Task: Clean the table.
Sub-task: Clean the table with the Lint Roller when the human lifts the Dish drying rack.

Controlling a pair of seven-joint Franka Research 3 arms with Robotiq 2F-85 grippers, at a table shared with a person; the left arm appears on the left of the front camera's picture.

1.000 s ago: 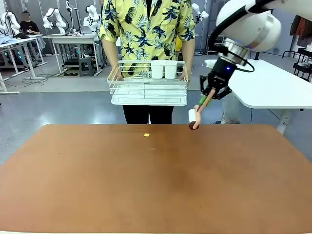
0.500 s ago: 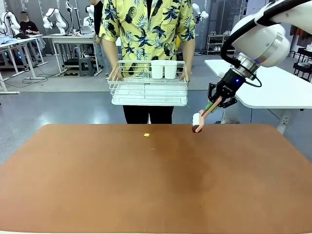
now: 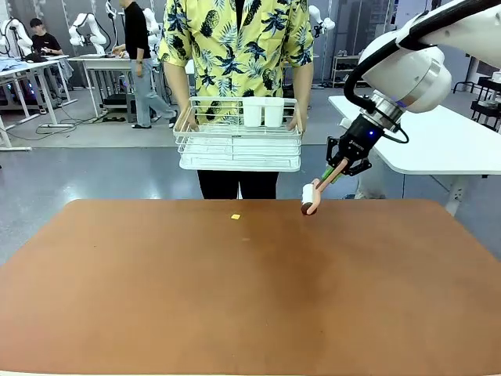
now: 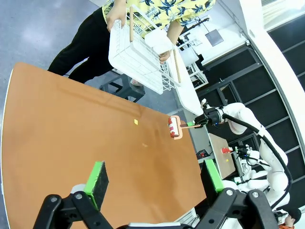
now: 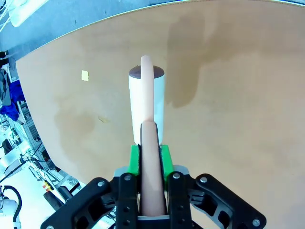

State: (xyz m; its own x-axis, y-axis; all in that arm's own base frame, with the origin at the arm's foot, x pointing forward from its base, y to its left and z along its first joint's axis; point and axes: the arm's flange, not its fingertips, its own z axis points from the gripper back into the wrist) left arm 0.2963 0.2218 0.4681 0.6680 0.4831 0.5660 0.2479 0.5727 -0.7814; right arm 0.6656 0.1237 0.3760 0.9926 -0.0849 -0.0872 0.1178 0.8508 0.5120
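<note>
The table [image 3: 235,298] is spread across the lower half of the front view, its reddish-brown top reaching from edge to edge of the frame. A small yellow scrap [image 3: 236,217] is seen on it close to the far edge, a little left of centre.

The right gripper [image 3: 342,166] is placed right of centre in the upper half of the frame and is clamped tight on the pink handle of a lint roller [image 3: 310,196]. The roller's white head is hung low at the table's far edge, to the right of the scrap and well apart from it, with open tabletop between them. Whether the head is touching the surface cannot be told. In the right wrist view the handle is seen pinched between the green pads, with the white roll pointing up the frame over the table.

In the left wrist view the left gripper [image 4: 155,177] is shown at the bottom of the frame with its jaws spread wide above the tabletop.

Beyond the far edge, at upper centre of the front view, a white wire basket [image 3: 238,149] is held at both ends by a person's hands [image 3: 186,119]. Two white cups [image 3: 263,111] are stood inside it. A white-topped table [image 3: 438,145] is seen at the right, behind the right arm.
</note>
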